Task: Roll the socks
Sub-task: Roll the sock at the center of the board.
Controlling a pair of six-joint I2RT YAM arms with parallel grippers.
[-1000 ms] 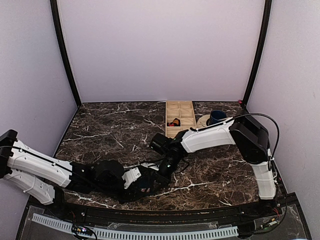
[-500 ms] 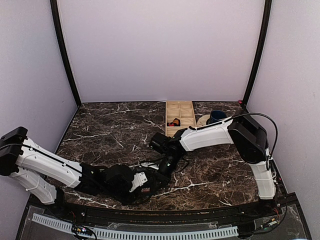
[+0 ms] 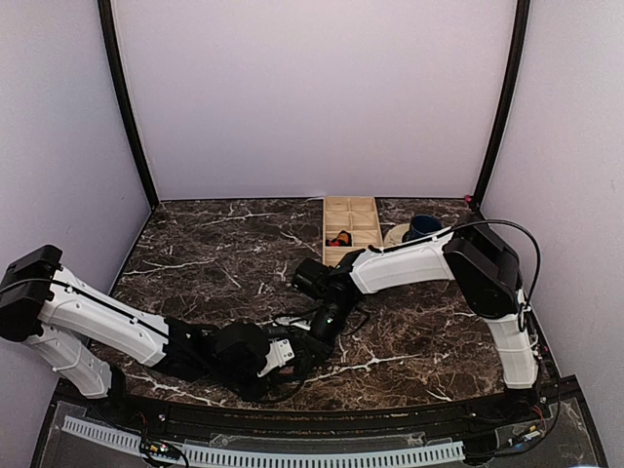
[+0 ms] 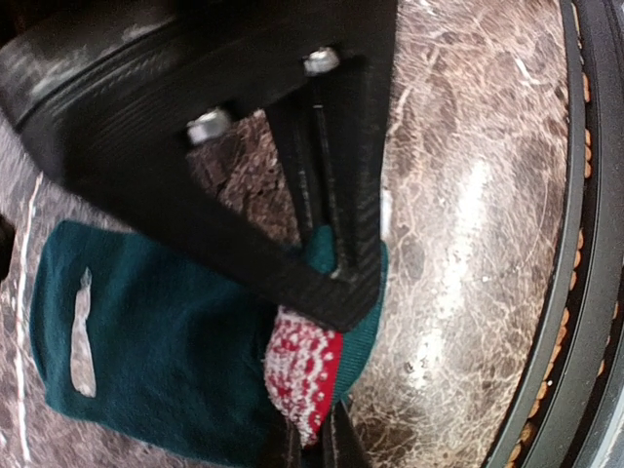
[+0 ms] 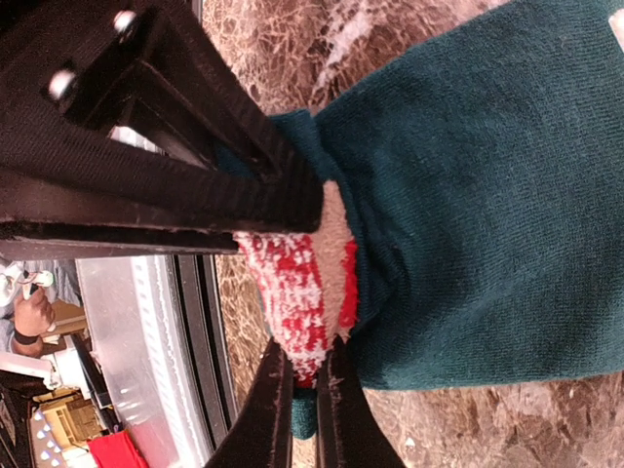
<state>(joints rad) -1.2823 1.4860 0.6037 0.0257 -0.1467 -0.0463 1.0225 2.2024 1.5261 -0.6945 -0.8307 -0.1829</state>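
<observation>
The teal green sock (image 4: 146, 361) lies flat on the marble, with the red-and-white knit of the patterned sock (image 4: 310, 369) poking out from under its edge. My left gripper (image 4: 314, 444) is shut on that red knit and the teal rim beside it. In the right wrist view the teal sock (image 5: 487, 195) fills the right side. There my right gripper (image 5: 304, 385) pinches the red knit (image 5: 292, 288) and a bit of teal edge. From above, both grippers (image 3: 302, 349) (image 3: 327, 320) meet near the table's front middle, and the arms hide the socks.
A wooden compartment tray (image 3: 351, 226) stands at the back centre, with a dark blue mug (image 3: 424, 227) on a pale plate to its right. The table's black front rail (image 4: 577, 292) runs close beside the socks.
My left arm has come down a little, and its jaws have closed on the sock fabric. The right arm has barely moved.
</observation>
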